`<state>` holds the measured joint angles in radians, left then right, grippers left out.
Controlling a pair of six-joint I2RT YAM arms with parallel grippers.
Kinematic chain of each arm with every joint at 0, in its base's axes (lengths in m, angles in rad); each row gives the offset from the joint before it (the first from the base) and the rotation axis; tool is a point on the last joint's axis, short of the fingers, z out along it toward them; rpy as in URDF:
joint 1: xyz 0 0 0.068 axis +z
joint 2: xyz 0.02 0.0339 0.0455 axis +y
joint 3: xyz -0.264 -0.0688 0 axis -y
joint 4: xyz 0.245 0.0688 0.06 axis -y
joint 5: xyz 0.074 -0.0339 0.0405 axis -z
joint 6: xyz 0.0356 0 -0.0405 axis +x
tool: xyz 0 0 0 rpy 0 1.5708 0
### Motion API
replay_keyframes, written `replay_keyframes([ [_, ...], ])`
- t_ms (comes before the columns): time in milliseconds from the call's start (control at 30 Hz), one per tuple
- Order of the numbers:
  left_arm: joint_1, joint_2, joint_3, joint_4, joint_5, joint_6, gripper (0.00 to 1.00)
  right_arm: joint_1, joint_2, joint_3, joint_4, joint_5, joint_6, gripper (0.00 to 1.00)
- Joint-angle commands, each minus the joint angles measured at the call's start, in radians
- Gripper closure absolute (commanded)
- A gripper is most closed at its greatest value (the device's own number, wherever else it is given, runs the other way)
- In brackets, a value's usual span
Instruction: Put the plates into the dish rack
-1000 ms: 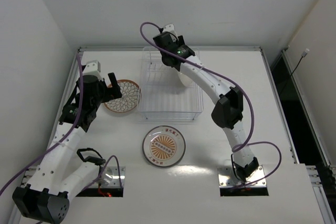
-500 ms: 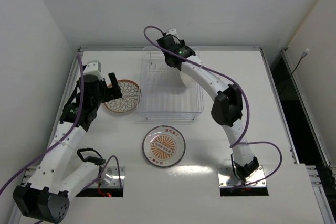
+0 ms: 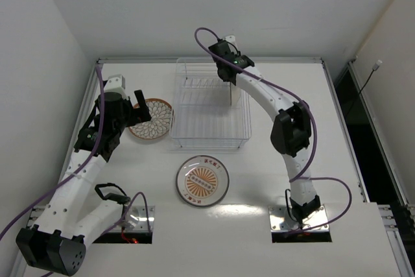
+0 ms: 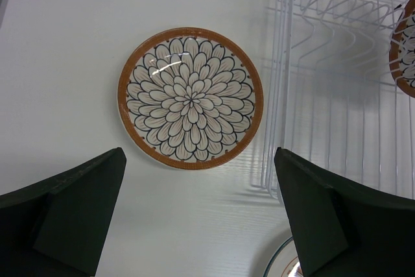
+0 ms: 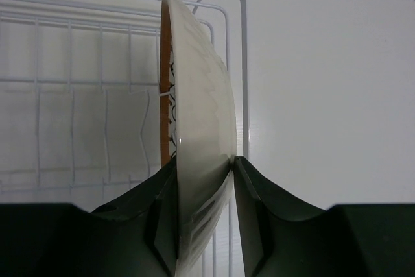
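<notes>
My right gripper [image 3: 230,81] is shut on a brown-and-white petal plate [image 3: 234,97] and holds it on edge over the right side of the dish rack [image 3: 194,128]. In the right wrist view the plate [image 5: 198,115] stands upright between the jaws, white underside to the right, above the rack wires [image 5: 97,82]. My left gripper [image 3: 139,109] is open and empty above the left edge of a second petal plate [image 3: 152,120], which lies flat left of the rack. This plate is near the middle of the left wrist view [image 4: 190,98]. The sunburst plate [image 3: 202,180] lies flat in front of the rack.
The table's raised rim [image 3: 207,60] runs just behind the rack. White walls close in on the left and back. In the left wrist view the rack's left wall [image 4: 279,95] is just right of the flat plate, and the sunburst plate's rim [image 4: 279,265] shows at the bottom.
My right gripper has carried the held plate to the right, from over the rack's back middle to over its right side. The left arm has not moved.
</notes>
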<state>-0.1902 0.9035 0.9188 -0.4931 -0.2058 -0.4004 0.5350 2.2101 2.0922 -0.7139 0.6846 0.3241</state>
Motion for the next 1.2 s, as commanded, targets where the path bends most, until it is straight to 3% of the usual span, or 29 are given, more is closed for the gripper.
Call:
replay_keyframes([
  [0, -0.002, -0.002, 0.014, 0.004, 0.005, 0.000, 0.00, -0.026, -0.085, -0.021, 0.008, -0.049, 0.052, 0.69],
  [133, -0.002, -0.002, 0.014, 0.004, 0.005, 0.000, 0.00, -0.047, -0.098, -0.040, 0.018, -0.089, 0.079, 0.69],
  [200, -0.002, -0.002, 0.014, 0.004, 0.005, 0.000, 0.00, -0.059, -0.109, -0.049, 0.018, -0.108, 0.079, 0.62],
  [267, -0.002, -0.011, 0.014, 0.004, 0.005, 0.000, 0.00, -0.059, -0.119, -0.061, 0.018, -0.122, 0.090, 0.62],
  [500, -0.002, -0.011, 0.014, 0.004, 0.005, 0.000, 0.00, -0.081, -0.130, -0.081, 0.027, -0.154, 0.101, 0.39],
  [667, -0.002, -0.011, 0.014, 0.004, 0.005, 0.000, 0.00, -0.072, -0.150, -0.081, 0.054, -0.175, 0.092, 0.34],
  [700, -0.002, -0.011, 0.014, 0.004, 0.005, 0.000, 0.00, -0.072, -0.161, -0.081, 0.054, -0.175, 0.092, 0.30],
  [733, -0.002, -0.011, 0.014, 0.004, 0.005, 0.000, 0.00, -0.072, -0.161, -0.081, 0.054, -0.187, 0.092, 0.14],
  [1167, -0.002, -0.002, 0.014, 0.004, 0.005, 0.000, 0.00, -0.063, -0.265, -0.093, 0.171, -0.402, 0.062, 0.07],
])
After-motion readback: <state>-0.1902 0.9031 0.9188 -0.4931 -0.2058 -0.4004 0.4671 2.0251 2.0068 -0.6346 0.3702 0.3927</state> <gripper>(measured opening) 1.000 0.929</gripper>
